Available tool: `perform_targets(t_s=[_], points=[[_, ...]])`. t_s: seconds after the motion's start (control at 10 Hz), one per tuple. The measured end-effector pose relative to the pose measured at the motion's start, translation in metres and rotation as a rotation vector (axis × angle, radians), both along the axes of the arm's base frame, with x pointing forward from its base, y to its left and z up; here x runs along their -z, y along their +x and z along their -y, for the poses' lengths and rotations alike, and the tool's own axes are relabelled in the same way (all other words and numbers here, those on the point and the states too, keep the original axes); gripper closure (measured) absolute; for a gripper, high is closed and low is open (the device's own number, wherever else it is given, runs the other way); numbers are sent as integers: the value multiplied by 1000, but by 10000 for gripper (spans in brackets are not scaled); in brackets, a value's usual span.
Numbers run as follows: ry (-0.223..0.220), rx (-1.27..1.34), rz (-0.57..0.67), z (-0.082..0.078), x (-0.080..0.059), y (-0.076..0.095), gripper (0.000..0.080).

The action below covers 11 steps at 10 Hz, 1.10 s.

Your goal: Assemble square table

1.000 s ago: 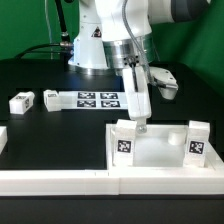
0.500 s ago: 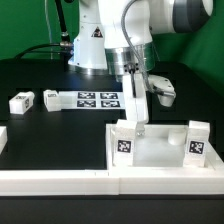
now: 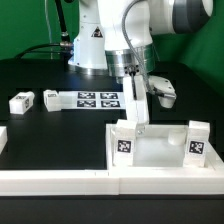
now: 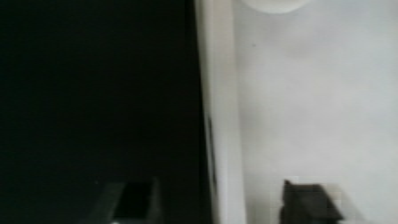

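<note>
1. Jaws stand apart, straddling the rim at one corner of the tabletop (image 3: 160,152). In the wrist view one of the fingers (image 4: 313,204) hangs over the white tray floor (image 4: 320,100) and the other over the dark desk (image 3: 60,135). The rim wall runs between them with a gap on each side, so nothing is clamped yet. Straddling the rim likely sets up a pinch, so the tray can be dragged or turned.
2. Nearest the camera, a long white rail (image 3: 60,182) lies along the front of the desk. The tabletop lies just behind it, toward the exterior view's right, probably pushed up against it as a stop.
3. Further back on the exterior view's left, two short legs (image 3: 22,101) (image 3: 53,98) lie loose, well apart from the tabletop. What looks like a third (image 3: 165,92) sits partly in view at the far left edge. The one round socket (image 4: 276,6) in the wrist view is empty, so I judge that no leg has been fitted there.
4. Beyond them lies the marker board (image 3: 98,100), in front of the robot's base.
5. Against a second ago, the arm has leaned and more of its dark upper joint shows at the top. The fingertips sit slightly lower on the same rim. Tabletop, legs and rail have not moved.
</note>
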<state>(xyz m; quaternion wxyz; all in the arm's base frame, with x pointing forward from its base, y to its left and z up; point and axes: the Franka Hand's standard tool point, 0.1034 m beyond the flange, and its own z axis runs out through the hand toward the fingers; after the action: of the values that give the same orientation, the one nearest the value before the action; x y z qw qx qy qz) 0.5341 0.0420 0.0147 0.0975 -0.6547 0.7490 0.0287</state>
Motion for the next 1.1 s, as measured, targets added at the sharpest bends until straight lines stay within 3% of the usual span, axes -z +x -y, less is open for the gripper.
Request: perform_targets(t_s=[0.1,0.2,1.1], points=[[0,0,-1,0,0,0,601],[0,0,-1,0,1,0,725],[-1,-13,0,0,1,-1,742]])
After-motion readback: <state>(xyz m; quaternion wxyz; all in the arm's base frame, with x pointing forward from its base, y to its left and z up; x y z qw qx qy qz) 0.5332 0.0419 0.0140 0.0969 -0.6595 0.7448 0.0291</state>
